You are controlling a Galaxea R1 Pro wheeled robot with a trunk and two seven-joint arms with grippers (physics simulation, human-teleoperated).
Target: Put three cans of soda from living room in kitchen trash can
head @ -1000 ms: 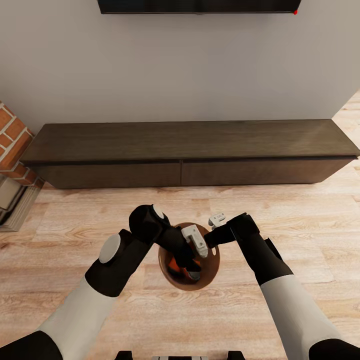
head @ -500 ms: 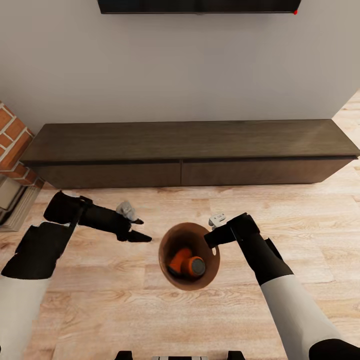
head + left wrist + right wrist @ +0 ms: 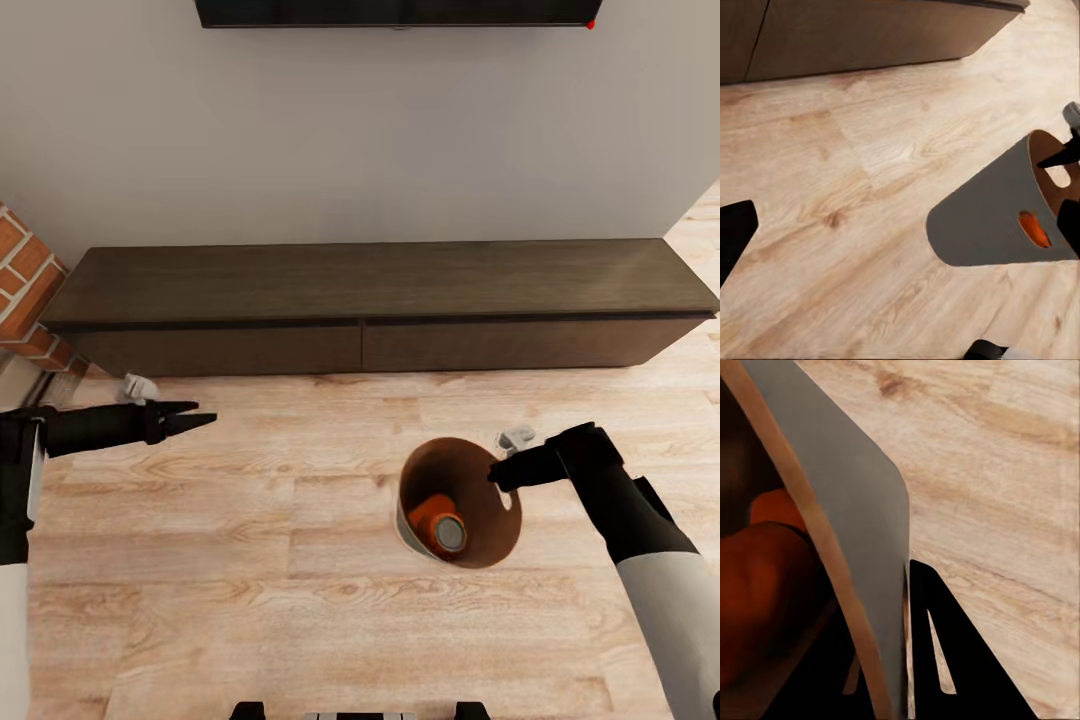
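Soda can (image 3: 441, 527) inside trash can (image 3: 412, 500); low cabinet (image 3: 380, 300) behind, against wall.

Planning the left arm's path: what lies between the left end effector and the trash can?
Bare wood floor separates the left end effector from the trash can, in the head view.

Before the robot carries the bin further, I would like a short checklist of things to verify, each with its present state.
1. Right gripper pinches the rim of the grey tapered bin with the copper-brown inside: ok; the right wrist view shows the wall between the fingers.
2. Orange soda can with the grey metal top lies inside the bin: ok.
3. All three cans are inside: cannot tell; orange shows, no dark blue one is seen.
4. Left gripper is apart from the bin and holds nothing: ok.
5. Bin hangs level: not ok; it is tilted.
6. Dark wooden low cabinet stands apart from the bin: ok.
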